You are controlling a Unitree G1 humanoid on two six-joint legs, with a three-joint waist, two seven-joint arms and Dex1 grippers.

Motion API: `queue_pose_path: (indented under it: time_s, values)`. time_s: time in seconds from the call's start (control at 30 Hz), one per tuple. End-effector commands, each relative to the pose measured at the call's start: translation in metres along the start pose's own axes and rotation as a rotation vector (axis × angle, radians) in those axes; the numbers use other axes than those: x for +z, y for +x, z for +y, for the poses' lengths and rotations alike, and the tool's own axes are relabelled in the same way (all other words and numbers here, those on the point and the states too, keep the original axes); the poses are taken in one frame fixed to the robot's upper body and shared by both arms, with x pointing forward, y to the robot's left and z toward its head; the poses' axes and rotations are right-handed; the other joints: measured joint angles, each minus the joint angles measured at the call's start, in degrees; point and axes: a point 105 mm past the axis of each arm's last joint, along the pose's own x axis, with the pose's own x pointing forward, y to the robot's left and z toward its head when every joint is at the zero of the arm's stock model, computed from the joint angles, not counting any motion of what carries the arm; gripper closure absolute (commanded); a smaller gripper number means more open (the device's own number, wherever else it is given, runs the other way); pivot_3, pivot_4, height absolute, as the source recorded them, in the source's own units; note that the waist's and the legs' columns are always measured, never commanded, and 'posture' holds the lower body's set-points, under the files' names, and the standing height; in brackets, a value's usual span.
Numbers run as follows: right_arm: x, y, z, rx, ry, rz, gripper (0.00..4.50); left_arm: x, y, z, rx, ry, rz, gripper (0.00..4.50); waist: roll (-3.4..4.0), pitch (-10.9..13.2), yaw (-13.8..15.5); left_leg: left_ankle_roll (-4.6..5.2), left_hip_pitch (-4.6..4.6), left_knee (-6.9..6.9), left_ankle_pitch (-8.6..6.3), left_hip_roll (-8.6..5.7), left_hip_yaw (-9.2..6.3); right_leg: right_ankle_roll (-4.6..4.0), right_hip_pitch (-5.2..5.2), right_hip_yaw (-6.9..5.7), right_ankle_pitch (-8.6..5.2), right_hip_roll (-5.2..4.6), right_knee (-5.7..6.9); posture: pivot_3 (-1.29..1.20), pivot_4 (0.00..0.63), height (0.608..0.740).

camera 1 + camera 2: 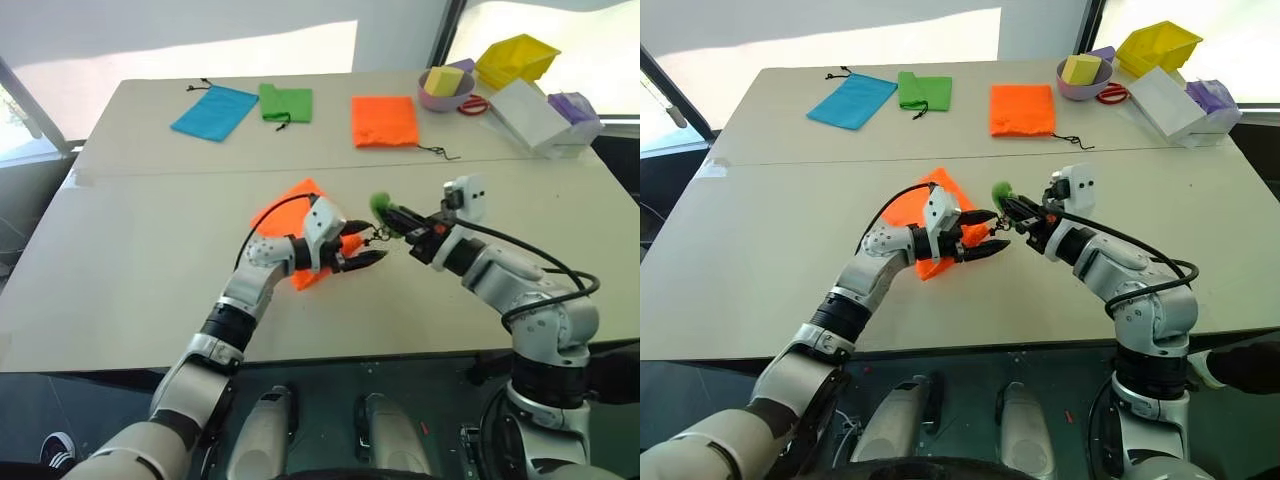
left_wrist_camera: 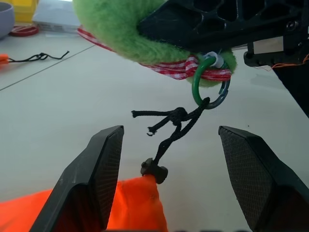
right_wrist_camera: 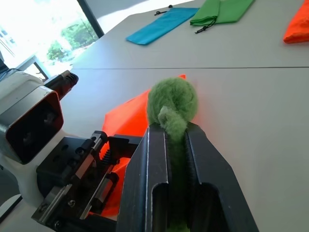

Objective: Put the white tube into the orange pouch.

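Centre of frame: right gripper (image 1: 1012, 212) clamped on green fuzzy charm (image 1: 1000, 191), lifting cord (image 2: 169, 137) of orange pouch (image 1: 923, 217) off desk (image 1: 760, 230). Left gripper (image 1: 985, 230) wide, empty. Best pinch pouch mouth beside cord stopper; keep cord taut. White tube unseen.

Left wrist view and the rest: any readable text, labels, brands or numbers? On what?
None readable in any view.
Orange pouch: plain fabric, no print seen.
Green fuzzy charm clamped in the right gripper: only a red-checked ribbon, no lettering.
White box: no legible marking.
Left gripper: bare black fingers.
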Motion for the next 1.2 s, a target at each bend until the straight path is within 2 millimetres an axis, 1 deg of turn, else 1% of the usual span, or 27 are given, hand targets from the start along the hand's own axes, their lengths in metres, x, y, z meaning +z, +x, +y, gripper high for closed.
queue_pose_path:
  time_s: [0.03, 0.1, 0.13, 0.2, 0.3, 0.43, 0.6, 0.67, 0.77, 0.87, 0.97, 1.1, 1.2]
  values:
    - [0.016, 0.002, 0.008, 0.020, -0.036, -0.066, 4.50, 0.012, 0.004, 0.002, -0.012, 0.047, -0.032, 1.12, 0.00, 0.00, -0.01, 0.00, 0.00, 0.00, 0.00, 0.01, 0.01, -0.01, 0.00, 0.00, 0.01, 0.01, 0.00, 0.00, 0.150, 0.740]
    - [0.016, 0.002, 0.007, 0.020, -0.038, -0.068, 4.50, 0.012, 0.005, 0.004, -0.005, 0.040, -0.041, 1.12, 0.00, 0.00, -0.01, 0.00, 0.00, 0.00, 0.00, 0.02, 0.02, -0.01, 0.00, 0.00, 0.01, 0.01, 0.00, 0.00, 0.150, 0.740]
    - [0.015, 0.003, 0.008, 0.022, -0.036, -0.068, 4.50, 0.013, 0.005, 0.004, -0.012, 0.039, -0.044, 1.35, 0.00, 0.00, 0.00, 0.00, 0.00, 0.00, 0.00, 0.02, 0.02, -0.02, 0.00, 0.00, 0.02, 0.01, 0.00, 0.00, 0.150, 0.740]
    - [0.013, 0.003, 0.009, 0.023, -0.034, -0.067, 4.50, 0.012, 0.004, 0.006, 0.004, 0.038, -0.048, 2.02, 0.00, 0.00, -0.01, 0.00, 0.00, 0.01, 0.00, 0.02, 0.03, -0.02, 0.00, 0.00, 0.01, 0.01, 0.00, 0.00, 0.150, 0.740]
    - [0.011, 0.004, 0.010, 0.017, -0.032, -0.062, 4.50, 0.013, 0.002, 0.006, 0.001, 0.018, -0.073, 3.46, 0.00, 0.00, -0.01, 0.00, 0.00, 0.01, 0.00, 0.04, 0.02, -0.02, -0.01, 0.00, 0.02, 0.03, 0.00, 0.00, 0.150, 0.740]
    - [0.008, 0.005, 0.010, 0.011, -0.039, -0.058, 4.50, 0.005, -0.002, 0.003, -0.005, 0.012, -0.039, 3.46, 0.00, 0.00, -0.01, 0.00, 0.00, 0.01, 0.00, 0.06, 0.03, -0.03, -0.01, 0.00, 0.03, 0.07, 0.00, 0.00, 0.150, 0.740]
    - [0.010, 0.007, 0.010, 0.010, -0.044, -0.070, 4.50, 0.004, -0.003, 0.001, -0.016, 0.024, -0.036, 3.46, 0.00, 0.00, -0.01, 0.00, 0.00, 0.02, 0.00, 0.08, 0.03, -0.04, 0.00, 0.00, 0.03, 0.08, 0.00, 0.00, 0.150, 0.740]
    - [0.013, 0.008, 0.008, 0.002, -0.041, -0.085, 4.50, 0.002, -0.003, 0.000, -0.023, 0.032, -0.016, 3.46, 0.00, 0.00, -0.01, 0.00, 0.01, 0.02, 0.00, 0.09, 0.03, -0.05, -0.01, 0.01, 0.04, 0.09, 0.00, 0.00, 0.150, 0.740]
    - [0.023, 0.008, 0.006, -0.004, -0.021, -0.131, 4.50, -0.002, -0.001, -0.002, -0.039, 0.035, 0.018, 3.46, 0.00, 0.00, 0.00, 0.00, 0.01, 0.02, 0.00, 0.11, 0.03, -0.07, 0.00, 0.01, 0.05, 0.11, 0.00, 0.00, 0.150, 0.740]
    - [0.025, 0.008, 0.009, 0.010, -0.030, -0.137, 4.50, 0.004, 0.003, -0.004, -0.049, 0.036, -0.016, 3.46, 0.00, 0.00, -0.01, 0.00, 0.02, 0.03, 0.00, 0.11, 0.03, -0.08, 0.00, 0.01, 0.06, 0.11, 0.01, 0.00, 0.150, 0.740]
    - [0.020, 0.009, 0.012, 0.023, -0.036, -0.119, 4.50, 0.007, 0.006, -0.001, -0.011, 0.052, -0.031, 4.28, 0.00, 0.00, 0.04, 0.00, 0.01, 0.03, 0.00, 0.12, 0.03, -0.08, 0.00, 0.01, 0.06, 0.12, 0.01, 0.00, 0.150, 0.740]
    - [0.016, 0.009, 0.014, 0.026, -0.036, -0.107, 4.50, 0.009, 0.004, 0.002, 0.003, 0.044, -0.048, 4.28, 0.00, 0.00, 0.01, 0.00, 0.01, 0.05, 0.00, 0.12, 0.04, -0.08, 0.00, 0.01, 0.06, 0.12, 0.00, 0.00, 0.150, 0.740]
    - [0.015, 0.010, 0.015, 0.030, -0.032, -0.107, 4.50, 0.007, 0.002, 0.004, 0.010, 0.053, -0.034, 4.28, 0.00, 0.00, -0.04, 0.00, 0.01, 0.05, 0.00, 0.12, 0.04, -0.08, 0.00, 0.01, 0.06, 0.13, 0.01, 0.00, 0.150, 0.740]
